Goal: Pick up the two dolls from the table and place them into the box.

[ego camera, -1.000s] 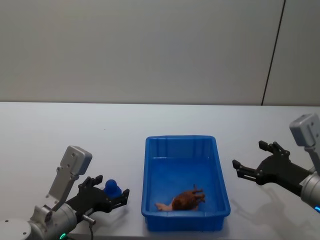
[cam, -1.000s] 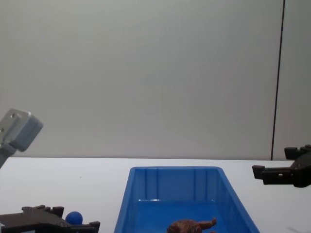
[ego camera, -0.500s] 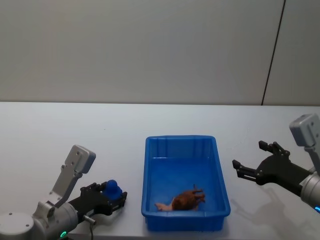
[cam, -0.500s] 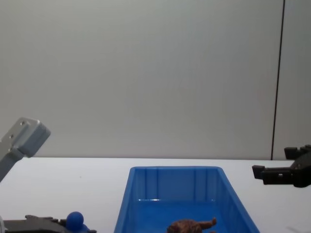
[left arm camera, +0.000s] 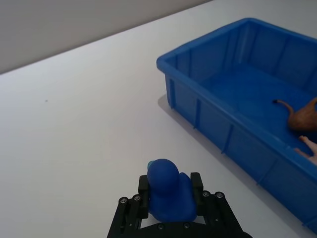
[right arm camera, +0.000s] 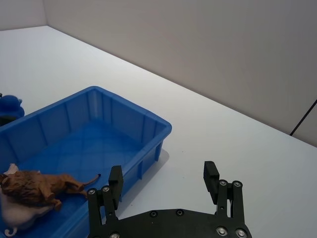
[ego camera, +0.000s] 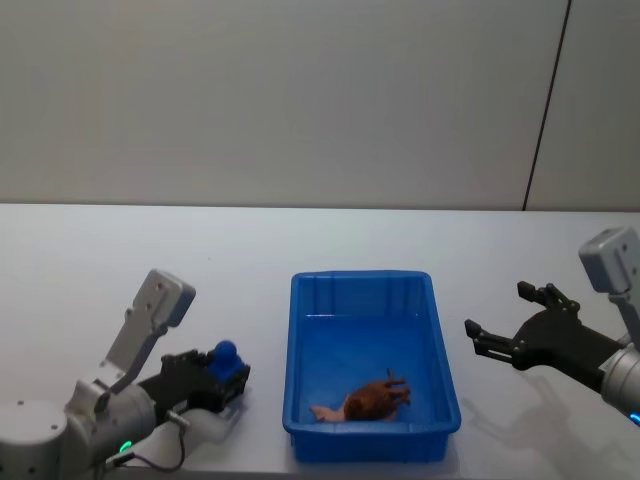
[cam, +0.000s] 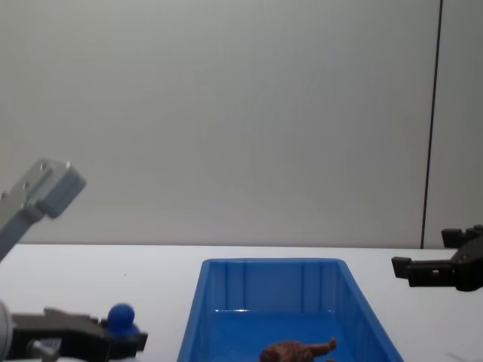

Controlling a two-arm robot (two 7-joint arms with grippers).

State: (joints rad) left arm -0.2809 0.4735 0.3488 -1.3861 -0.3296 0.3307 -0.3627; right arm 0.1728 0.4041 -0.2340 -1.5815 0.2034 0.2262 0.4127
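The head camera looked down and forward across the desk (ego camera: 300, 240) at the box (ego camera: 372, 285). The chest camera sat lower, facing the box (cam: 272, 265) side-on against the wall. Each wrist camera looked close along its own pincer toward the box (left arm camera: 208, 74) (right arm camera: 124, 111), which all four views shared.

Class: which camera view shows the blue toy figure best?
The left wrist view: the blue toy figure sits large between the left gripper's jaws. Head and chest views show it small; the right wrist view catches only an edge.
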